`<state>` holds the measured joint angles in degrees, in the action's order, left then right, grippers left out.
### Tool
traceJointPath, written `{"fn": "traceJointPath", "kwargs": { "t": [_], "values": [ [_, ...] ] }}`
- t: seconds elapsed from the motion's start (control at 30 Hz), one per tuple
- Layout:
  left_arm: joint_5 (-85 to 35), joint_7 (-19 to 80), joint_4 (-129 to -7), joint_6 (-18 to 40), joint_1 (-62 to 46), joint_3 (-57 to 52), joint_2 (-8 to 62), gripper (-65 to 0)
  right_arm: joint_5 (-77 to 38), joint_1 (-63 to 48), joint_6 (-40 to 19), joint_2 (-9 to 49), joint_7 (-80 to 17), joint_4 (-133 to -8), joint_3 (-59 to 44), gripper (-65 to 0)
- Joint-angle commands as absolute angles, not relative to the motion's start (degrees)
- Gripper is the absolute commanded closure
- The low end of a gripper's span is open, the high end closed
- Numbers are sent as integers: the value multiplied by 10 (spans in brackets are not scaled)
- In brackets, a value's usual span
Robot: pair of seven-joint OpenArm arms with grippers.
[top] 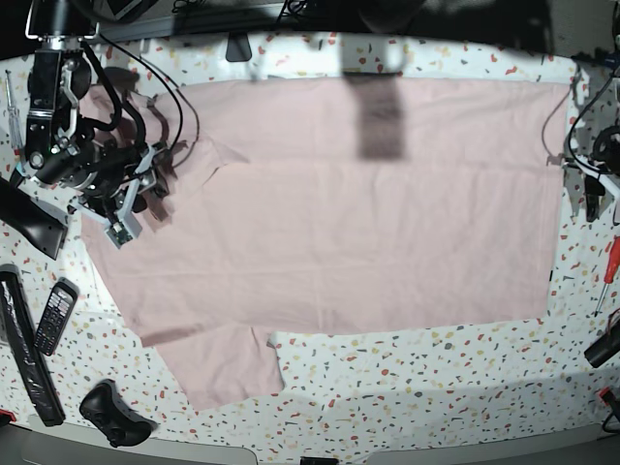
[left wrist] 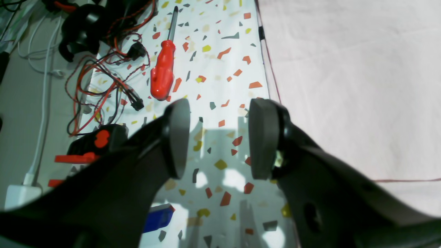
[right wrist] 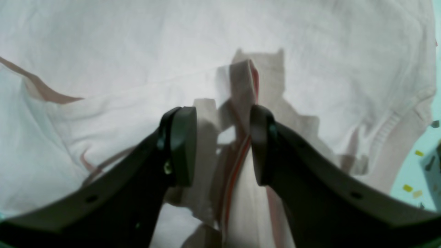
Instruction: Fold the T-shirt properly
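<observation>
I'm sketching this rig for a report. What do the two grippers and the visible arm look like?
Both the left gripper and right gripper have matte black tapering fingers tipped with flat, rounded dark grey pads. The right arm is black, draped with black cables.

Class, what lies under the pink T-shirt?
The speckled table shows all round the T-shirt, so the shirt lies on it. Anything else beneath is covered by cloth and cannot be seen.

The right gripper [right wrist: 220,146] is hovering low over the T-shirt [top: 368,223], near its sleeve end, jaws standing apart with a raised fold of cloth between them. The left gripper [left wrist: 218,139] is hanging just off the T-shirt's opposite edge, jaws partly open, gripping nothing.
</observation>
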<state>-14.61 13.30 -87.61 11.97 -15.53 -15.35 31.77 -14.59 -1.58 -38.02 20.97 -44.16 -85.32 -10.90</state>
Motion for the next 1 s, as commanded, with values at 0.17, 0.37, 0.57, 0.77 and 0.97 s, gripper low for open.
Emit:
{"fn": "traceJointPath", "kwargs": {
  "t": [0.17,0.37,0.57,0.77,0.97],
  "values": [
    [-146,119,-884,116,-149,-161,330,-260,-200,4,-377,219,-446,-863,-112,-240],
    [-146,119,-884,116,-149,-161,330,-260,-225,47,-377,219,-519,-869,-112,-240],
    [-146,119,-884,116,-149,-161,330,-260,-221,46,-376,226,-527,-853,-112,-240],
    [-146,119,-884,116,-150,-161,330,-260,-208,46,-376,228,-523,-800,-112,-240],
    [-146,119,-884,116,-150,-161,330,-260,-208,46,-377,228,-517,-788,-112,-117]
  ]
}}
